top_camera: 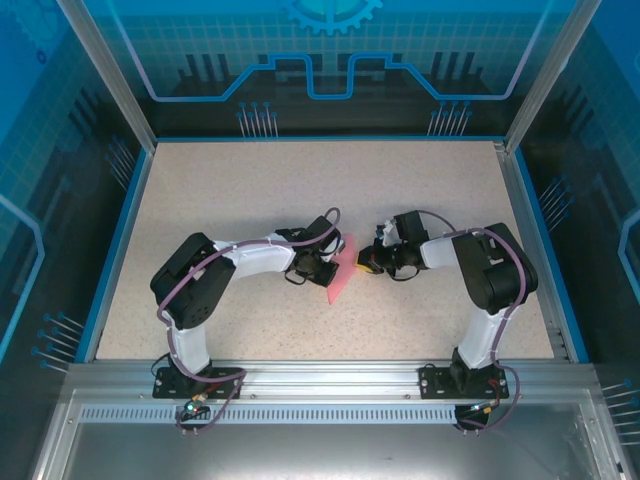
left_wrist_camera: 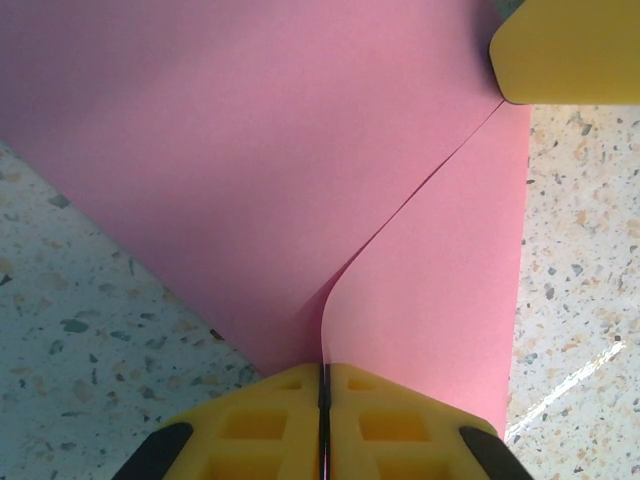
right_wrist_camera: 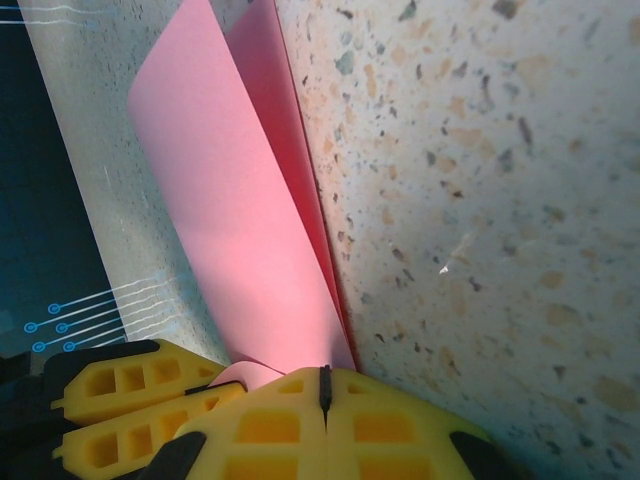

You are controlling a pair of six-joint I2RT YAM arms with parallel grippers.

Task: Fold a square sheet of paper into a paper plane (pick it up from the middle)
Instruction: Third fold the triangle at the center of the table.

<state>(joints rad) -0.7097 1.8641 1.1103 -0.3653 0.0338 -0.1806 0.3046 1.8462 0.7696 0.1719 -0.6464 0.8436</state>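
Yellow fingers of the left gripper sit closest to its wrist camera, pressed together with no gap, and a curling edge of the square sheet of paper runs straight into the seam between them, so this claw is clamped on the pink sheet. From its own wrist camera the right gripper is likewise fully closed, with the paper rising out of its seam in two layers that lean apart near the far end. From above, both grippers meet over the middle of the speckled tabletop, the left gripper and the right gripper facing each other with the paper between them as a narrow pink sliver, its lower tip pointing toward the arm bases. By the look of it the work is partly done: the sheet is no longer flat, one flap overlaps another along a slanting edge, and it seems doubled over. No sharp nose, pressed centre crease or wings can be made out, so the shaping folds and the final flattening probably remain.
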